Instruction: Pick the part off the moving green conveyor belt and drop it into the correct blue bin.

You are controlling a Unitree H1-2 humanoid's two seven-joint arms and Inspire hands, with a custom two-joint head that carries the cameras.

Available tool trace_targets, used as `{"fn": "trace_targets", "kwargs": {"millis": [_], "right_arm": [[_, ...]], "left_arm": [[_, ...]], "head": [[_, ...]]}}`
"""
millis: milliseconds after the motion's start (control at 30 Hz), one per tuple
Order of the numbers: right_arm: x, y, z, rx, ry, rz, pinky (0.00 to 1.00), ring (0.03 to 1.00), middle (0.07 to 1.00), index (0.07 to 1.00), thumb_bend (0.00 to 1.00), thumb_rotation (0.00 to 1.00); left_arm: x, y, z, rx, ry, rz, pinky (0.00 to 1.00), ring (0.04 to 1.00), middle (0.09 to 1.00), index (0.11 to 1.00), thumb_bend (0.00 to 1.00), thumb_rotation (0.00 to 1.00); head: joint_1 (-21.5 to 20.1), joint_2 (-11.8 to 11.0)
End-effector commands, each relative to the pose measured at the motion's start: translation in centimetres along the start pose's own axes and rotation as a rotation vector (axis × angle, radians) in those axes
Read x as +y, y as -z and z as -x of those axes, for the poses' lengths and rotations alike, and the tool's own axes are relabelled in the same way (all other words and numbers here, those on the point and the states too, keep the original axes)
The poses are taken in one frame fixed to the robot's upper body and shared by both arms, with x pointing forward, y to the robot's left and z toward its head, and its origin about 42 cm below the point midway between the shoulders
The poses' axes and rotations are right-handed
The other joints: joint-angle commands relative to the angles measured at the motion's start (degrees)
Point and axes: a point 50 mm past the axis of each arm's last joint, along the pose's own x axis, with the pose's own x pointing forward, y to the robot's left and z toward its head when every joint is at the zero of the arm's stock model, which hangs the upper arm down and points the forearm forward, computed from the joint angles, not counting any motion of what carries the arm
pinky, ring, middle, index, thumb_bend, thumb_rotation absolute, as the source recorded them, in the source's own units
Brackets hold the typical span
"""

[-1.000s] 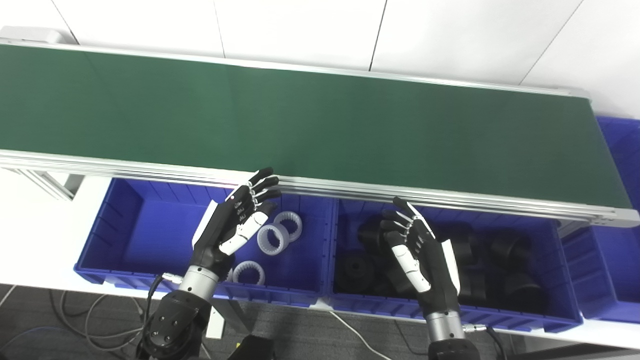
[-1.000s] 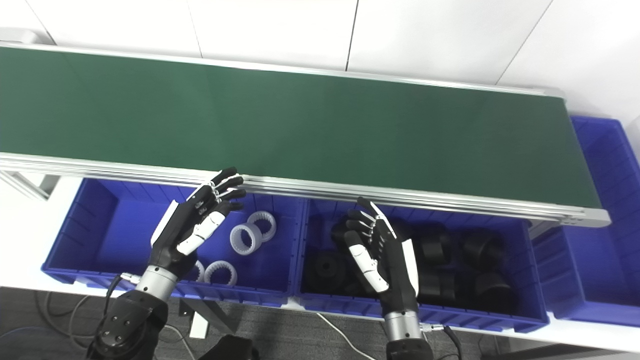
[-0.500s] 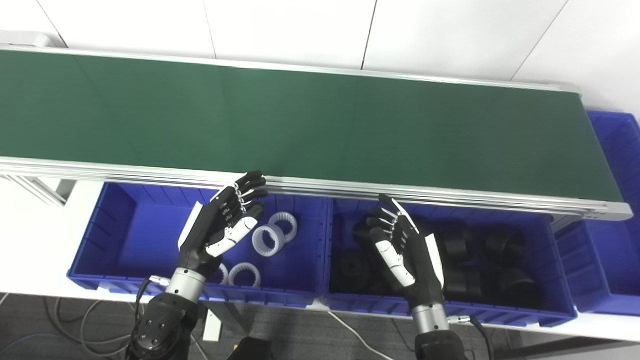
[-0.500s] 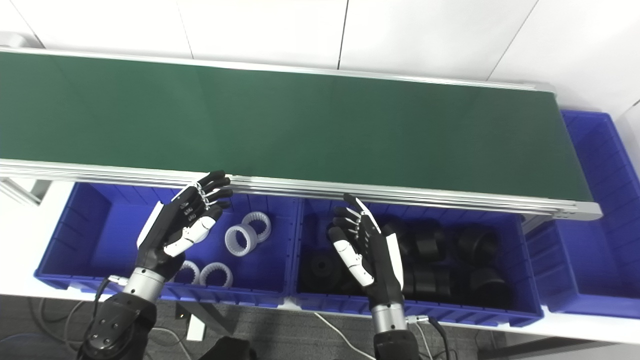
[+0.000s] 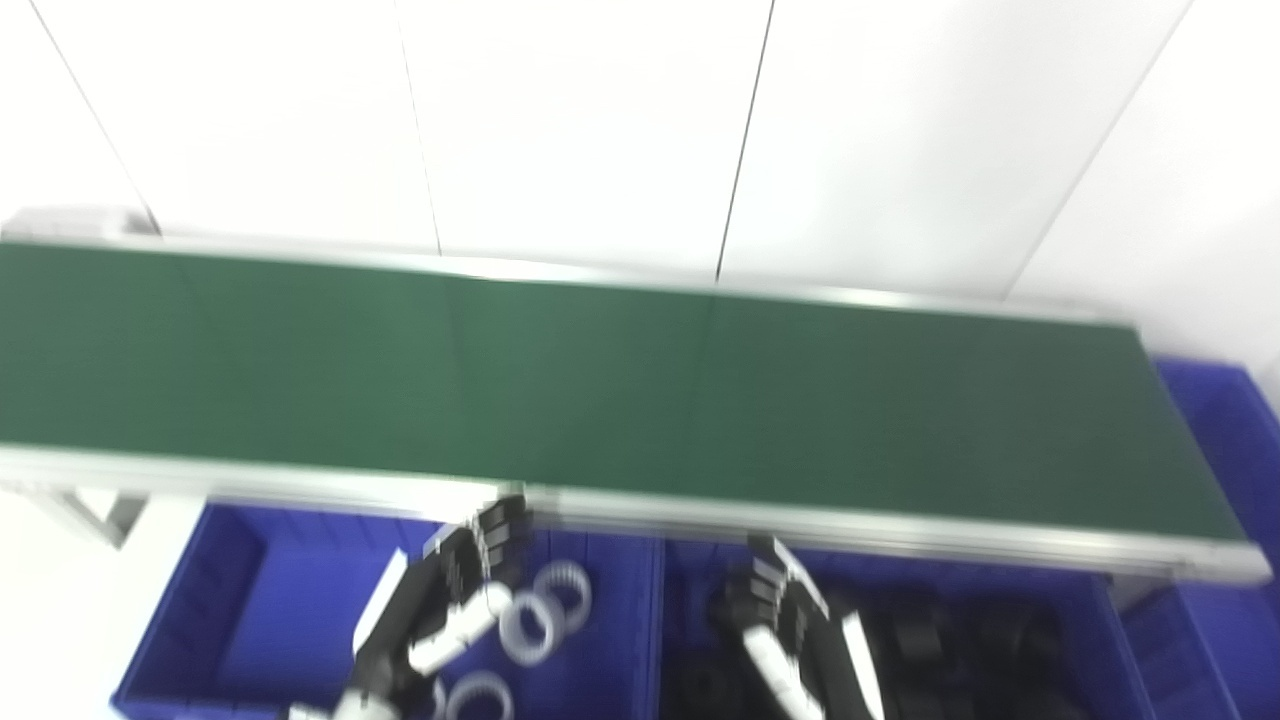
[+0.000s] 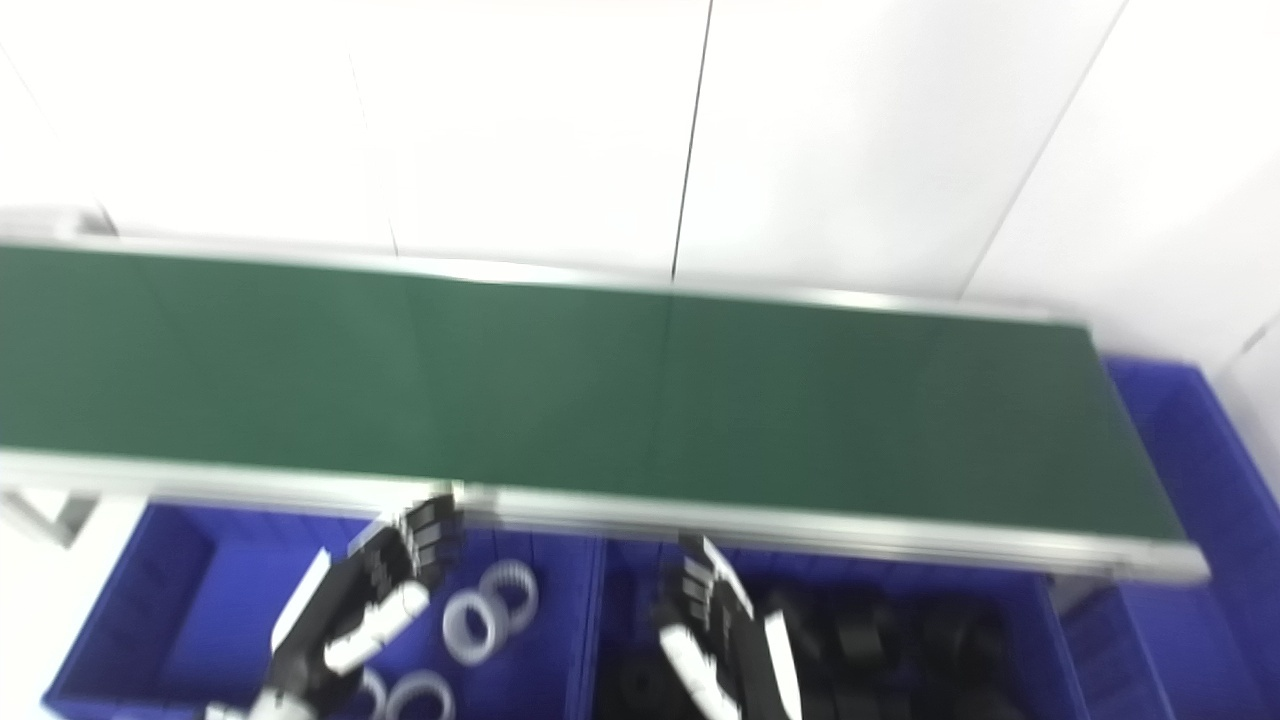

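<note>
The green conveyor belt (image 5: 640, 390) runs across the picture with no part showing on it. My left hand (image 5: 440, 610) hovers open over the left blue bin (image 5: 240, 620), which holds white toothed rings (image 5: 528, 630). Over the middle blue bin (image 5: 1090, 620), which holds several black parts (image 5: 930, 640), my right hand (image 5: 800, 650) hovers open too. Both hands hold nothing and sit at the bottom edge. The picture is blurred.
A third blue bin (image 5: 1230, 420) stands past the belt's right end. The belt's silver rail (image 5: 800, 525) runs just above the fingertips. White wall panels fill the top of the view.
The camera has tilted up, so the belt, bins and hands all sit lower in the picture. The hands keep the same open pose over their bins.
</note>
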Motion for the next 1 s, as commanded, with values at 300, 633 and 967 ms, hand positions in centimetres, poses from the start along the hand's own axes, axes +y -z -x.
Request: {"fn": "trace_targets", "kwargs": {"millis": [300, 633, 967], "right_arm": [[-0.4, -1.4, -0.6, -0.101, 0.006, -0.008, 0.67, 0.75, 0.792, 0.884, 0.61, 0.75], [-0.9, -3.4, -0.9, -0.123, 0.005, 0.01, 0.67, 0.75, 0.8, 0.89, 0.6, 0.78], [-0.7, -4.1, -1.4, -0.115, 0.006, 0.002, 0.65, 0.727, 0.786, 0.887, 0.59, 0.74]], "left_arm": [[-0.5, -1.0, -1.1, -0.062, 0.016, -0.046, 0.68, 0.749, 0.797, 0.807, 0.66, 0.48], [-0.6, -2.7, -1.6, -0.067, 0.019, -0.052, 0.71, 0.766, 0.815, 0.824, 0.68, 0.49], [-0.3, -3.6, -2.2, -0.054, 0.033, -0.048, 0.69, 0.761, 0.81, 0.822, 0.65, 0.44]], "head": [[0.05, 2.66], [-1.21, 12.82], [-1.31, 13.29]]}}
